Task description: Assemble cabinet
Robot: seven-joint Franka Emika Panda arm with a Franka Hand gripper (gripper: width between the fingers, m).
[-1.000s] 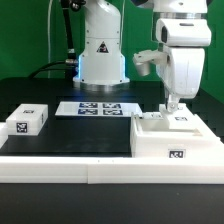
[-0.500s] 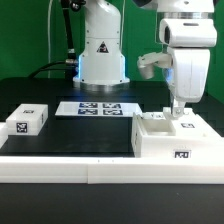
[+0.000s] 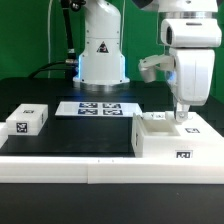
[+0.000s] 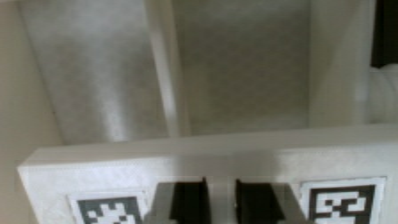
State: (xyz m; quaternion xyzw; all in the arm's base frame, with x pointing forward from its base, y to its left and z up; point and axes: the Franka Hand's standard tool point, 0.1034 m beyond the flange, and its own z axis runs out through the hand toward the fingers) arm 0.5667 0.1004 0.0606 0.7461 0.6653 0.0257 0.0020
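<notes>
The cabinet [image 3: 160, 145], a large white open box with marker tags, stands on the black table at the exterior view's right. My gripper [image 3: 181, 118] comes down from above onto a separate white tagged piece in it. In the wrist view the two dark fingers [image 4: 178, 203] stand close together over the top edge of that piece, between two tags, with a thin strip of white between them. My gripper [image 4: 219, 200] is shut on this piece. The cabinet's inside shows beyond as pale, blurred panels.
A small white tagged block [image 3: 27, 122] lies at the exterior view's left. The marker board [image 3: 98, 108] lies flat in front of the white robot base [image 3: 100, 60]. A low white ledge [image 3: 60, 165] runs along the table's front edge.
My gripper and the cabinet have slid together a little toward the exterior view's right. The small block and the marker board have not moved.
</notes>
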